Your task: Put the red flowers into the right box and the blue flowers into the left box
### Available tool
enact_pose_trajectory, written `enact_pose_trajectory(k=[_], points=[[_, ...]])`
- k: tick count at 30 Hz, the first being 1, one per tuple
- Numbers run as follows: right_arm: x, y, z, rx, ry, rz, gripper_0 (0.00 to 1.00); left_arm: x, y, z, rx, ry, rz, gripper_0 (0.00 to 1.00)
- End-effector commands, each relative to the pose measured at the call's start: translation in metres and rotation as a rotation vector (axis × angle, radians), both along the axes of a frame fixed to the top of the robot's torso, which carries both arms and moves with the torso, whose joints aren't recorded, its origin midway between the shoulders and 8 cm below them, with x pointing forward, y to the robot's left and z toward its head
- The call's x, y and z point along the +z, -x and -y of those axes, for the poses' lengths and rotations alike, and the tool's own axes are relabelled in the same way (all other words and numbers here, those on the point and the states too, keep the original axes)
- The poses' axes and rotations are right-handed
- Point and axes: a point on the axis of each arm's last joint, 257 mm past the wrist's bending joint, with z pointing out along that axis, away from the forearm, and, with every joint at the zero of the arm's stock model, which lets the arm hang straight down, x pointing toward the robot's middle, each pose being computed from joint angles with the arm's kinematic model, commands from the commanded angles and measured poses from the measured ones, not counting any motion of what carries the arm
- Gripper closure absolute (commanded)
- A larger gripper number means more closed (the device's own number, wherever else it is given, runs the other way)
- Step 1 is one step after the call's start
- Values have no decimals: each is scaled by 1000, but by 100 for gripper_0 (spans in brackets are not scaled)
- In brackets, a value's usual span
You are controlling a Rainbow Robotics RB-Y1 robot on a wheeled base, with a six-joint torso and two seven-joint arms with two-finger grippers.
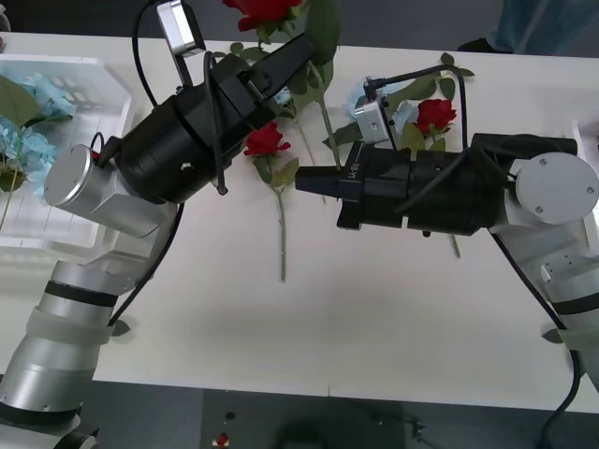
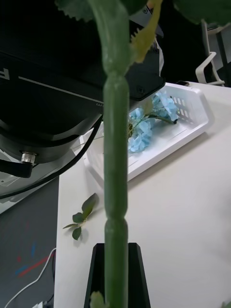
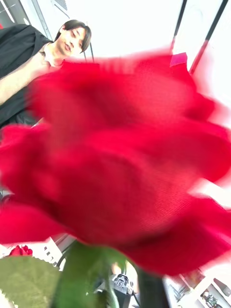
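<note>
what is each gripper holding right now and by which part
Only the right gripper holds one red rose by its green stem; the left gripper, next to the bloom, is opening and letting go.

table (image 1: 356,327): white, carries everything; its near edge borders a dark floor
leaf sprig (image 2: 83,216): small, green, loose, lying at the table's near left edge
floor (image 1: 309,426): dark grey, with a few small marks
person (image 3: 45,62): dark jacket over a light top, standing in the room behind
chair (image 2: 208,62): white, beyond the table
</note>
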Motion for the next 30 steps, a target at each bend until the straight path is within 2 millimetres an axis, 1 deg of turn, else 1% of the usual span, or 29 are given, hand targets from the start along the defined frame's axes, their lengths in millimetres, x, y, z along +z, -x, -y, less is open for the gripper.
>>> enact_pose_trajectory(k=[1, 3, 5, 9, 10, 12, 13, 14, 17, 18, 19, 21, 22, 23, 24, 25, 26, 27, 28, 29, 30], points=[[16, 7, -14, 30, -27, 36, 100, 17, 6, 6, -6, -20, 67, 37], [15, 7, -13, 28, -24, 37, 100, 15, 4, 2, -2, -27, 65, 29], [16, 7, -14, 29, -26, 36, 100, 11, 3, -6, 1, -39, 58, 26], [19, 5, -9, 23, -38, 27, 100, -15, -2, -28, 29, -117, 37, 26], [22, 3, -4, 13, -45, 23, 100, -26, -5, -37, 43, -152, 26, 26], [25, -2, 6, -6, -47, 20, 100, -38, -8, -52, 65, -199, 15, 26], [27, -9, 18, -32, -45, 16, 100, -45, -11, -67, 80, -221, -3, 26], [28, -15, 28, -52, -35, 14, 100, -49, -11, -75, 85, -231, -16, 26], [30, -30, 63, -118, 5, -25, 100, -70, -13, -99, 113, -302, -45, 26], [32, -38, 83, -155, 28, -40, 100, -81, -12, -108, 122, -335, -57, 26], [33, -43, 97, -182, 45, -51, 100, -88, -12, -116, 133, -356, -69, 26], [35, -54, 132, -250, 89, -86, 100, -101, -13, -135, 160, -399, -89, 26], [35, -61, 153, -293, 118, -111, 100, -108, -17, -144, 177, -427, -99, 26], [35, -66, 171, -325, 139, -129, 100, -117, -21, -153, 194, -462, -106, 26], [35, -69, 182, -346, 151, -143, 100, -122, -22, -157, 198, -480, -112, 26], [36, -75, 205, -392, 169, -172, 100, -133, -29, -167, 216, -515, -126, 26], [35, -80, 228, -434, 179, -210, 100, -145, -36, -176, 237, -560, -135, 21], [36, -82, 238, -453, 184, -226, 100, -150, -40, -180, 248, -581, -136, 17], [37, -87, 260, -495, 195, -253, 100, -162, -48, -187, 268, -636, -137, 11], [36, -90, 278, -531, 204, -273, 100, -171, -55, -193, 281, -675, -139, 8], [35, -94, 304, -580, 219, -304, 100, -181, -65, -199, 300, -725, -142, 6]])
